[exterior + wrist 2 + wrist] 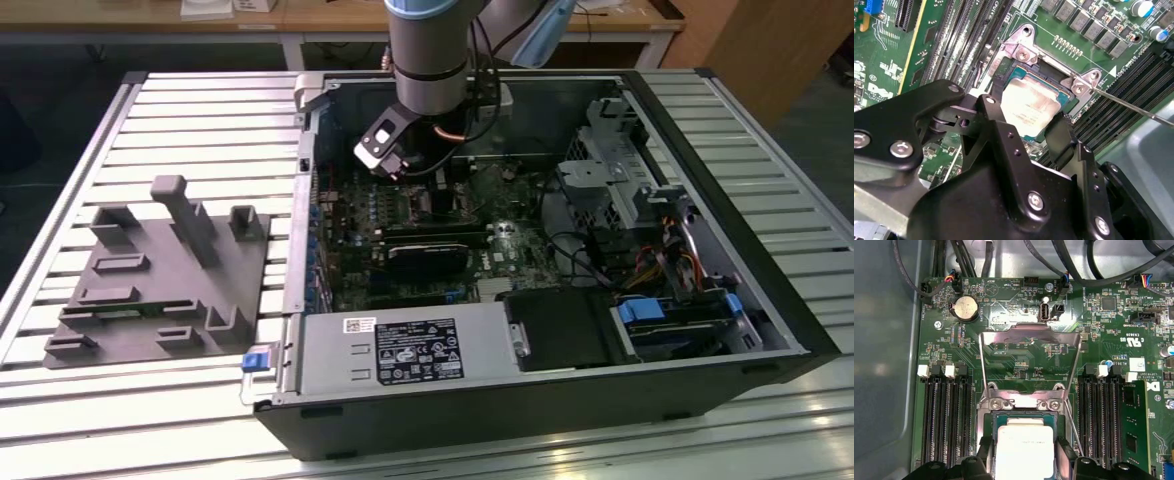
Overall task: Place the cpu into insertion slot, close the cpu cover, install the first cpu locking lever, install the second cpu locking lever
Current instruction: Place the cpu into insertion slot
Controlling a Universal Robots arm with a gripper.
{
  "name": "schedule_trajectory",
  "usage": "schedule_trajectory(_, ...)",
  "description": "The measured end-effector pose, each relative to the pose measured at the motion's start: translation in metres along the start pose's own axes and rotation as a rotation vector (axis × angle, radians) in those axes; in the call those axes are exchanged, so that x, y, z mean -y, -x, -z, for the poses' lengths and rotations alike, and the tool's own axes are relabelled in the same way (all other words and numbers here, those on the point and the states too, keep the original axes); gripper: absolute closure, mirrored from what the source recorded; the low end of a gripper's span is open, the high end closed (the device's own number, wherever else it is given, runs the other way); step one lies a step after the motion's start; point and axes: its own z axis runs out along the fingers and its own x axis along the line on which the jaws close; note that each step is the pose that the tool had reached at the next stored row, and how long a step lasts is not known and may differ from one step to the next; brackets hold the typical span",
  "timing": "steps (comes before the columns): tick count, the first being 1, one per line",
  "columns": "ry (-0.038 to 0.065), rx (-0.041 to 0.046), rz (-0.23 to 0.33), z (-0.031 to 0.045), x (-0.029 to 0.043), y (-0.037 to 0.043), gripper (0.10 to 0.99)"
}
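Note:
In both wrist views the silvery square cpu (1030, 102) (1024, 442) sits between my black fingers (1060, 131) (1065, 460), low over the insertion slot (1019, 75) (1024, 414) with its grey metal rim. My gripper (1026, 116) (1024, 462) is shut on the cpu's two opposite edges. The cpu cover (1029, 334), a thin grey frame with a large window, stands swung open beyond the slot. A thin wire locking lever (1134, 106) (1074, 427) sticks out unlatched beside the slot. In the exterior view my gripper (400, 165) reaches down into the open computer case.
Long black memory slots (946, 415) (1101, 410) flank the socket on both sides. Black cables (1064, 260) run above the motherboard's far edge. A grey fixture block (160, 270) lies on the slatted table on the exterior view's left. The case wall (441, 390) and power supply (400, 350) stand nearer.

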Motion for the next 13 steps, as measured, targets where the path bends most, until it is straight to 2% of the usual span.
schedule_trajectory(6,0.0,-0.0001,0.0,0.0019,-0.0002,0.0,0.475)
schedule_trajectory(13,0.0,-0.0003,0.0,0.0153,-0.0016,-0.0001,0.475)
